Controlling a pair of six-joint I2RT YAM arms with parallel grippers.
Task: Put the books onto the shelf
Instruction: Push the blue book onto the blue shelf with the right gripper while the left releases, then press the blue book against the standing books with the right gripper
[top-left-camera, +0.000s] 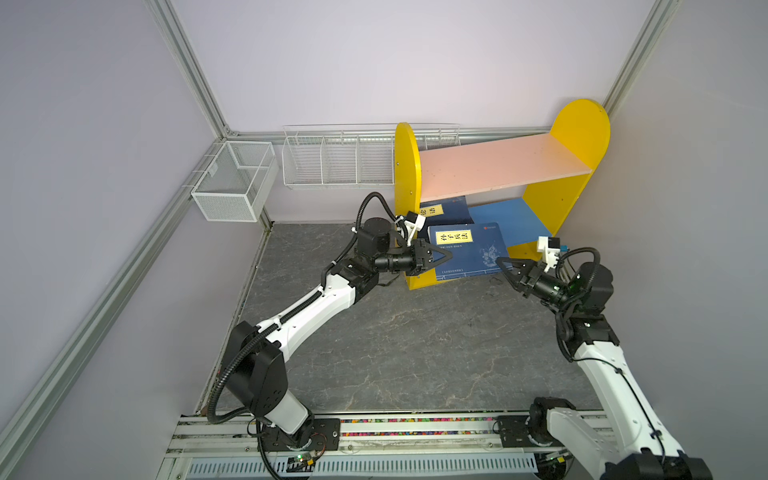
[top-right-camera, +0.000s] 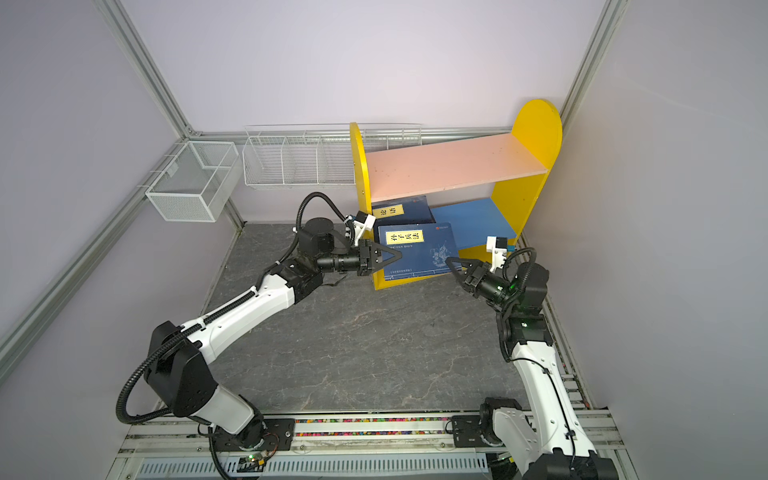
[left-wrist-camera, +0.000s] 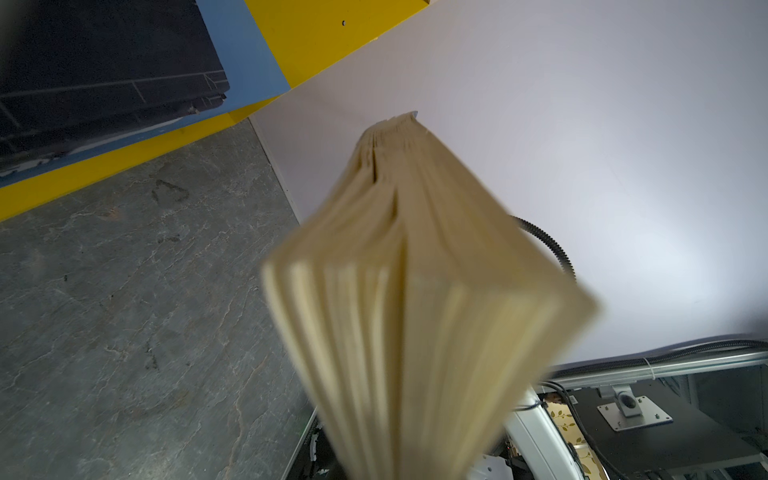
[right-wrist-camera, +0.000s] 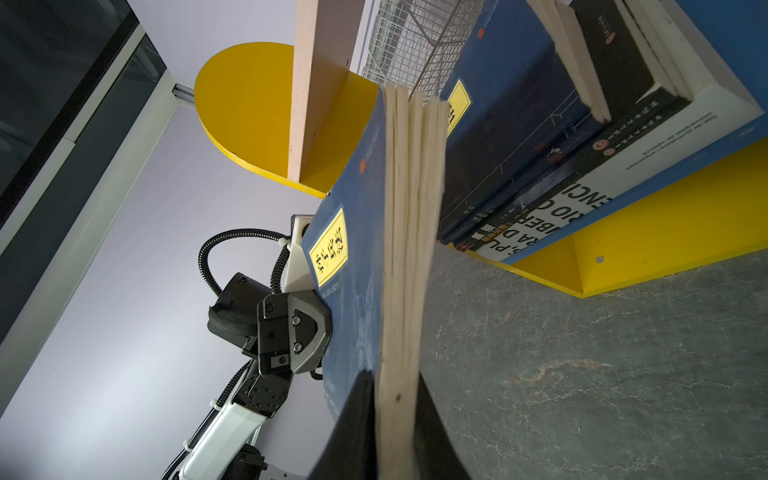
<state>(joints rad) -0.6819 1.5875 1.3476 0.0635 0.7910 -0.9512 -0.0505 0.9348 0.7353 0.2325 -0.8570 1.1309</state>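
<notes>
A navy book with a yellow label (top-left-camera: 469, 251) hangs flat above the table in front of the shelf (top-left-camera: 498, 166). My left gripper (top-left-camera: 451, 254) is shut on its left edge, and my right gripper (top-left-camera: 498, 261) on its right corner. In the right wrist view both black fingers (right-wrist-camera: 353, 424) flank the cream page edge (right-wrist-camera: 401, 249). The left wrist view shows those pages (left-wrist-camera: 415, 291); its jaws are hidden. Another navy book (top-left-camera: 444, 210) tops a stack on the blue lower board (top-left-camera: 511, 220), with black paperbacks (right-wrist-camera: 615, 62) and a white book (right-wrist-camera: 623, 166).
Two white wire baskets (top-left-camera: 237, 183) (top-left-camera: 336, 160) hang on the back-left walls. The shelf stands skewed in the back right corner, its pink upper board bare. The grey stone-look tabletop (top-left-camera: 415, 332) stretches toward the front rail (top-left-camera: 415, 428).
</notes>
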